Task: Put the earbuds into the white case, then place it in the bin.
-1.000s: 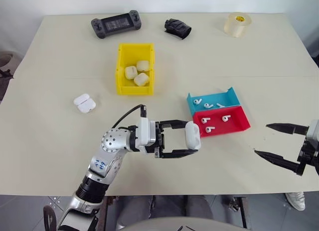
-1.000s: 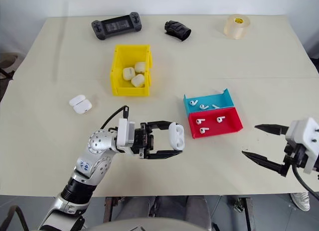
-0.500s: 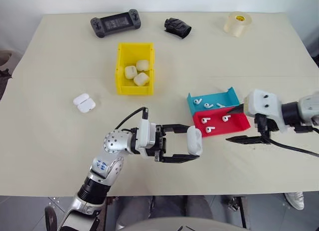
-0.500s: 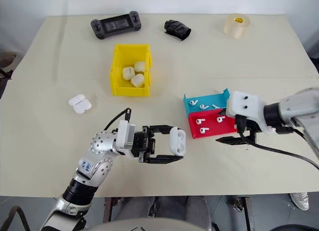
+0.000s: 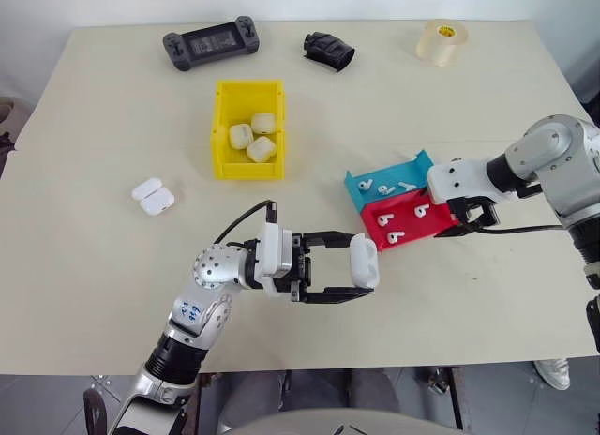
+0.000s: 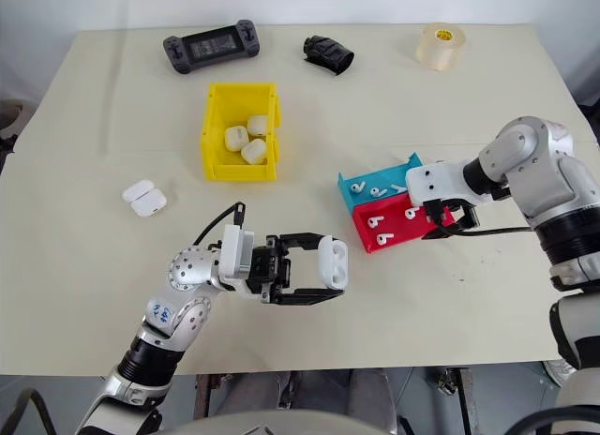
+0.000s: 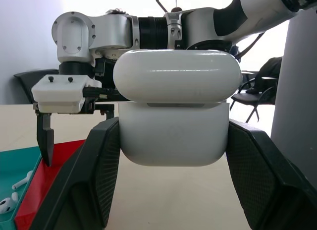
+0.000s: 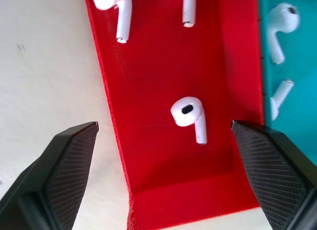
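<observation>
Head view: the left gripper [image 5: 364, 265] pinches a glossy, rounded white case [image 5: 365, 262], lid ajar. Left wrist view: ribbed black fingers [image 7: 99, 175] flank its smooth shell. Right wrist view: the right gripper [image 8: 163, 141] stands spread, a tiny earbud [image 8: 189, 115] between its textured fingertips, in the red tray [image 8: 163, 155].

Yellow bin [image 5: 248, 163]; red tray [image 8: 163, 141] (white earbuds [image 8: 189, 116]).

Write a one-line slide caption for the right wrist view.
Open right claw hovering over the red tray, framing one earbud, teal tray alongside.
</observation>
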### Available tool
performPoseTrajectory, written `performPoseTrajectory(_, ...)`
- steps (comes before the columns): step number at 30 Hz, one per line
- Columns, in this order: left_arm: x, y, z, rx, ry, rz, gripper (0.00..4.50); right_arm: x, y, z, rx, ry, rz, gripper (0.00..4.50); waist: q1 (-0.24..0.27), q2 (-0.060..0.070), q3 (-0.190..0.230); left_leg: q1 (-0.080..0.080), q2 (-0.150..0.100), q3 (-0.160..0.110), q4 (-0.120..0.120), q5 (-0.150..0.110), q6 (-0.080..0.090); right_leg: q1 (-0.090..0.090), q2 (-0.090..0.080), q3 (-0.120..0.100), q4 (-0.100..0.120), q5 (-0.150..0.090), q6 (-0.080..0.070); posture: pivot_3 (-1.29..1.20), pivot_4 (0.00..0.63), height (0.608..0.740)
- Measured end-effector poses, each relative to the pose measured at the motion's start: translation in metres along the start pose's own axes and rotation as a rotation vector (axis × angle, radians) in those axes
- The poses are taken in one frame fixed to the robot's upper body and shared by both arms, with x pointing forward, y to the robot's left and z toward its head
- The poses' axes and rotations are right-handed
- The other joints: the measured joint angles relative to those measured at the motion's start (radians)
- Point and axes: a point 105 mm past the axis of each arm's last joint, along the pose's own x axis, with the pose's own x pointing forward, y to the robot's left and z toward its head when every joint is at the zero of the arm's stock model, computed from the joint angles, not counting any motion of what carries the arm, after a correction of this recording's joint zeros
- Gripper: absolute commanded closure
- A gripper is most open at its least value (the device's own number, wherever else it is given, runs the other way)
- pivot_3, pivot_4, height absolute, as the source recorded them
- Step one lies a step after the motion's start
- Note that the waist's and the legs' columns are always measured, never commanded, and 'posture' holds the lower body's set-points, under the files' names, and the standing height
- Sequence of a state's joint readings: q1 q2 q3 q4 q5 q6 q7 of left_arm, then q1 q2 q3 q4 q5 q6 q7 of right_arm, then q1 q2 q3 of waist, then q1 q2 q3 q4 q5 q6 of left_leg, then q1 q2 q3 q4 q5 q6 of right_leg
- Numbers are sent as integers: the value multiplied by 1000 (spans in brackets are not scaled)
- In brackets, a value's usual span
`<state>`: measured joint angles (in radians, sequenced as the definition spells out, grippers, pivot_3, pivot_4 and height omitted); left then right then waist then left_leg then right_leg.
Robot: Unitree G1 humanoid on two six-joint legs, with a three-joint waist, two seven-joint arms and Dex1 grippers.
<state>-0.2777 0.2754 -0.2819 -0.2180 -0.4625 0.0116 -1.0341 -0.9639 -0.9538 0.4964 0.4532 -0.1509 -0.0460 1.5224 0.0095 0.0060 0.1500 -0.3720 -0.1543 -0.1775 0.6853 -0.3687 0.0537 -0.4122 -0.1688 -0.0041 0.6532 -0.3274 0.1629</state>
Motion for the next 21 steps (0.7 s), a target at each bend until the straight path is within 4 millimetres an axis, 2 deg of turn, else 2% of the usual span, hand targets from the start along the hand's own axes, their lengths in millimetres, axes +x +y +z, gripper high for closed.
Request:
performPoseTrajectory(8, -1, 2, 0, -1, 2, 31, 1705, 13, 0, 5, -62, -9, 39, 0, -10, 0, 0, 0, 0, -2, 0, 0, 0, -1, 0, -1, 3, 0, 0, 0, 150, 740)
performPoseTrajectory(11, -1, 3, 0, -1, 2, 38, 1705, 13, -1, 4, -79, 2, 42, 562, -11, 0, 0, 0, 0, -2, 0, 0, -1, -1, 0, -1, 3, 0, 0, 0, 150, 740)
performPoseTrajectory(15, -2, 3, 0, 0, 5, 40, 1705, 12, -3, 1, -98, 19, 46, 1804, -11, 0, 0, 1, 0, -2, 1, 0, -1, -1, 0, -1, 4, 0, 0, 0, 150, 740)
performPoseTrajectory(21, -3, 4, 0, 2, 8, 45, 1705, 12, -4, -1, -122, 31, 49, 1804, -12, 0, 0, 1, 0, -2, 1, 0, -1, -1, 0, -1, 4, 0, 0, 0, 150, 740)
